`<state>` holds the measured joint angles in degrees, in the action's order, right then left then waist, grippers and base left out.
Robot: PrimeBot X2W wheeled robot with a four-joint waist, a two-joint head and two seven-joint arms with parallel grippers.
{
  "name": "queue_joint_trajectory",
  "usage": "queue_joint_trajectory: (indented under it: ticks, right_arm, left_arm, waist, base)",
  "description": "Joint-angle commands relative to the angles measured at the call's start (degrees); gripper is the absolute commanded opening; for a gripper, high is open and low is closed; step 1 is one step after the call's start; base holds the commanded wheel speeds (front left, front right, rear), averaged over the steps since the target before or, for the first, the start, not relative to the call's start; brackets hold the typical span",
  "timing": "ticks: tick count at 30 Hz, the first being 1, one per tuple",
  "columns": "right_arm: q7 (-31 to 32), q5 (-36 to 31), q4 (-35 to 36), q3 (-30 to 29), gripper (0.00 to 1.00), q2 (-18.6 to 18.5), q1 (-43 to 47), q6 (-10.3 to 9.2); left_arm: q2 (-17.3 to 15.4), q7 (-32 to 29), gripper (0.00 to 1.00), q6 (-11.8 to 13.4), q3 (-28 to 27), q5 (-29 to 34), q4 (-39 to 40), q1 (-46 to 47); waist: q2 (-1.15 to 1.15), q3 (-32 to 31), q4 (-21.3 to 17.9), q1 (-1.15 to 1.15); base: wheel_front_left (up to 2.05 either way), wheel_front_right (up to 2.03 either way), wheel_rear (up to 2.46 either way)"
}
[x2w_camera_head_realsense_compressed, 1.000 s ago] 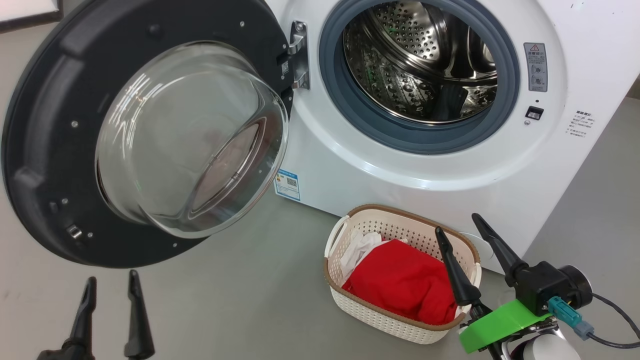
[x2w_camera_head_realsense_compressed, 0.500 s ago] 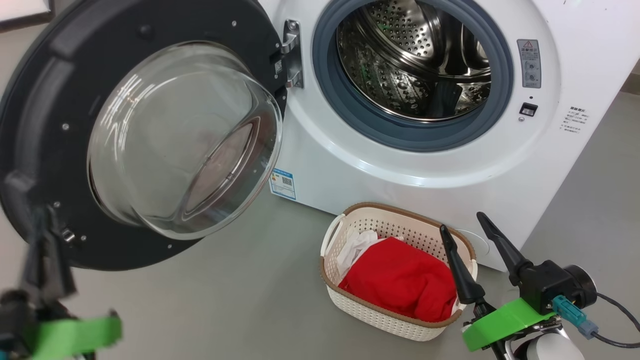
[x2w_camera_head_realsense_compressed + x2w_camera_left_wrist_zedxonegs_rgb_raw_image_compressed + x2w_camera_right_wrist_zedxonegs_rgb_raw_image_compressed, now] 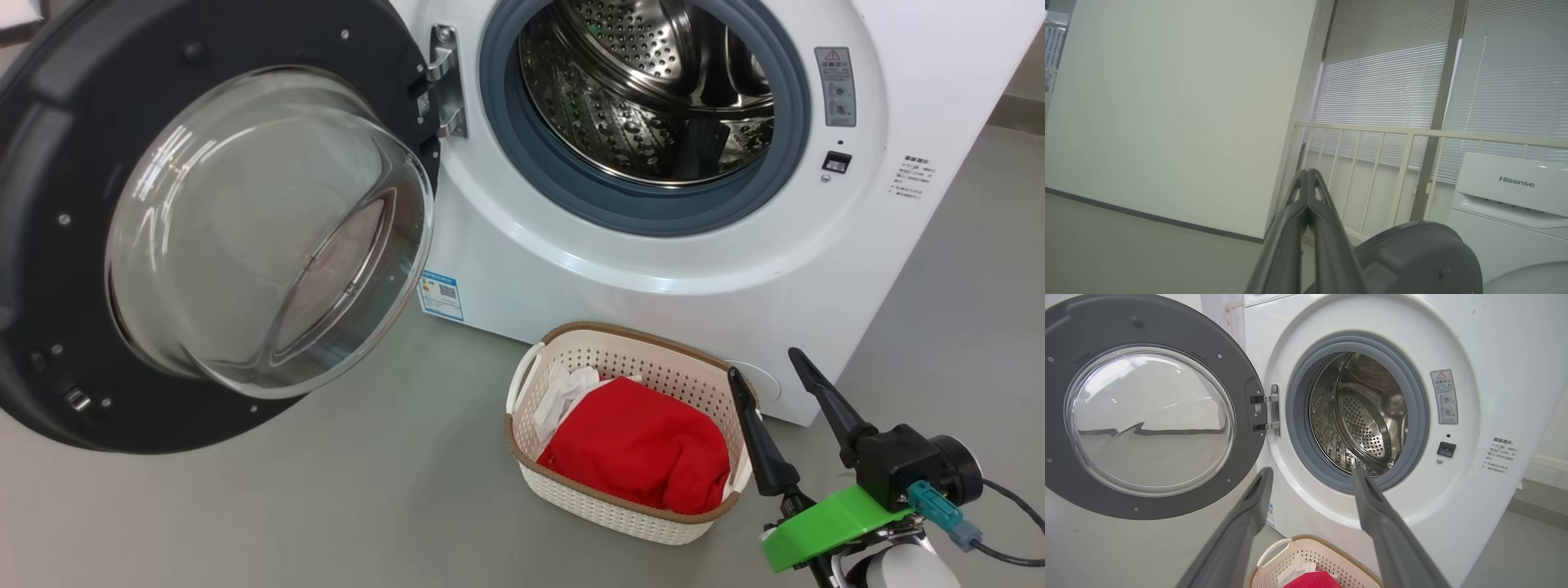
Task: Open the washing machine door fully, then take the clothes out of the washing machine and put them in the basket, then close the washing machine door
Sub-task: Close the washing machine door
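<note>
Washing machine door (image 3: 261,229) is swung wide to the left on its hinge (image 3: 445,82), with the glass bowl bulging toward the camera. Its lower black rim hangs clear above the floor (image 3: 326,506).

Washing machine (image 3: 571,269) mouth is open: grey ring, with the drum's (image 3: 645,90) perforated steel showing.

Basket (image 3: 629,333) sits on the floor just in front of the machine's lower front, right of the door. There is a bare strip of floor between the door edge and the basket.

Clothes (image 3: 637,445) lie in the basket, a red heap with white fabric at the left end.

Right claw (image 3: 763,363) is spread wide and holds nothing. It is at the basket's right end, with the nearer finger crossing the rim in the head view; contact can't be judged. In the right wrist view the right claw (image 3: 1311,470) points at the drum mouth.

Left claw (image 3: 1307,173) has its fingers pressed tip to tip with nothing between them. It faces a pale wall (image 3: 1180,102) and a railing (image 3: 1404,134), with the door's grey outer shell just beside it.
</note>
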<state>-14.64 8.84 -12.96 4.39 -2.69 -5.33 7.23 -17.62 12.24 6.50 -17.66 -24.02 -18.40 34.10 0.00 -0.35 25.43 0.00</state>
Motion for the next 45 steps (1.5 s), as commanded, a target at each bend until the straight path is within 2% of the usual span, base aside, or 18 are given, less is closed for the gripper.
queue_joint_trajectory:
  ticks: [1, 5, 8, 12, 19, 26, 45]
  right_arm:
    - [-0.36, -0.68, 1.17, 1.13, 1.0, -0.19, -2.82, 0.25]
    - [-0.36, -1.0, 0.97, 1.31, 1.0, -0.19, -3.09, 0.25]
    - [-0.36, -1.24, 0.77, 1.73, 1.0, -0.19, -3.29, 0.25]
    - [-0.36, -1.35, 0.49, 2.56, 1.0, -0.19, -3.65, 0.25]
    - [-0.36, -1.41, 0.08, 3.07, 1.0, -0.19, -3.97, 0.25]
    - [-0.36, -1.35, -0.32, 3.53, 1.0, -0.19, -3.77, 0.25]
    - [-0.36, -1.07, 0.02, 4.32, 1.0, -0.19, -3.16, 0.25]
  left_arm:
    - [-3.64, -2.39, 0.0, 0.17, -3.03, -2.37, -3.46, 4.7]
    - [-3.62, -8.23, 0.0, -0.04, -7.43, -10.23, -13.87, 11.62]
    - [-3.47, -14.75, 0.0, -0.28, -11.13, -17.09, -21.32, 15.99]
    - [-4.29, -23.67, 0.0, -0.43, -14.12, -23.3, -28.93, 19.51]
    - [-6.03, -30.96, 0.0, -1.36, -16.13, -27.53, -35.13, 21.25]
    - [-7.4, -35.11, 0.0, -2.96, -16.5, -29.17, -38.34, 20.98]
    - [-6.42, -46.97, 0.0, -8.68, -13.17, -30.5, -37.91, 17.76]
  waist:
    - [0.0, 0.17, -0.39, 0.0]
    - [0.0, 0.56, -0.93, 0.0]
    - [0.0, 1.0, -1.46, 0.0]
    - [0.0, 1.17, -2.34, 0.0]
    - [0.0, 1.22, -3.4, 0.0]
    - [0.0, 1.23, -4.33, 0.0]
    - [0.0, 1.27, -4.09, 0.0]
  base:
    - [0.0, 0.0, 0.0]
    - [0.0, 0.0, 0.0]
    - [0.0, 0.0, 0.0]
    - [0.0, 0.0, 0.0]
    - [0.0, 0.0, 0.0]
    - [0.0, 0.0, 0.0]
    - [0.0, 0.0, 0.0]
